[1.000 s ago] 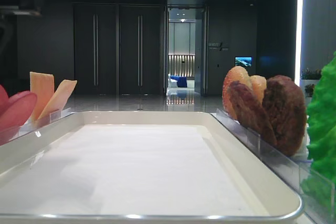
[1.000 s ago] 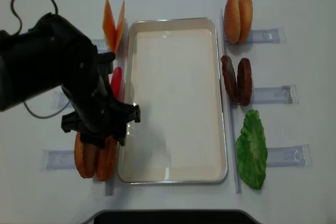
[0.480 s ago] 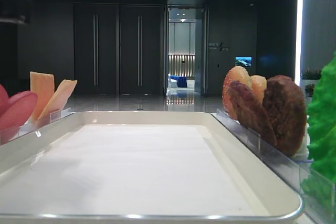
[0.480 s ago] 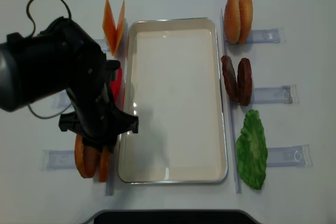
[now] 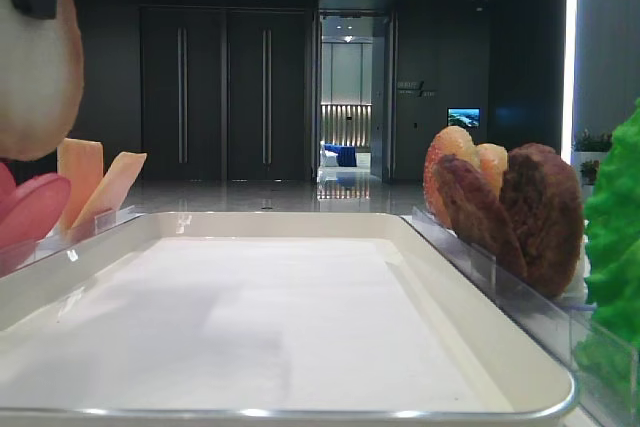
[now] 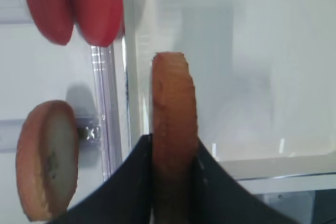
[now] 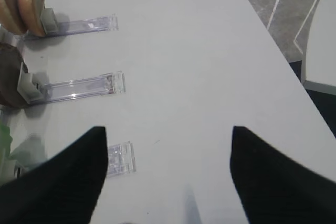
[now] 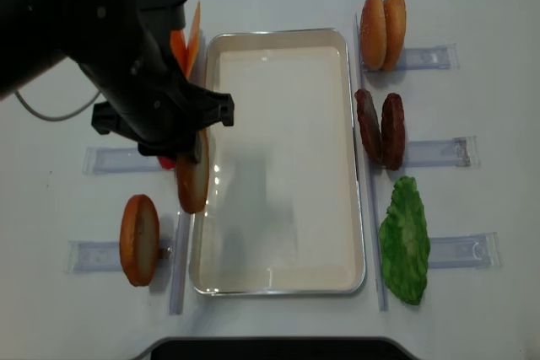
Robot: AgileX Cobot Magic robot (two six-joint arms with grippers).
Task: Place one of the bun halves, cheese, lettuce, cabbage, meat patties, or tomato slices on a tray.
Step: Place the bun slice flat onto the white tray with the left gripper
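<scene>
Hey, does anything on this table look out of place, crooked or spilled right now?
Nothing is spilled or damaged. The only odd one is the bun half, held on edge by the left gripper above the tray's left rim, away from its partner bun.

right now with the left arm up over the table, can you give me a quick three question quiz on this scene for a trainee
1. True or false: the left gripper is shut on a bun half.
2. Multiple choice: the held bun half hangs over
A. the middle of the tray
B. the left rim of the tray
C. the lettuce
3. Fill in: one bun half stands alone in the rack at the near left, and ____ bun halves stand in the far right rack.

Key:
1. True; its fingers clamp the bun on both sides.
2. B
3. two
</scene>
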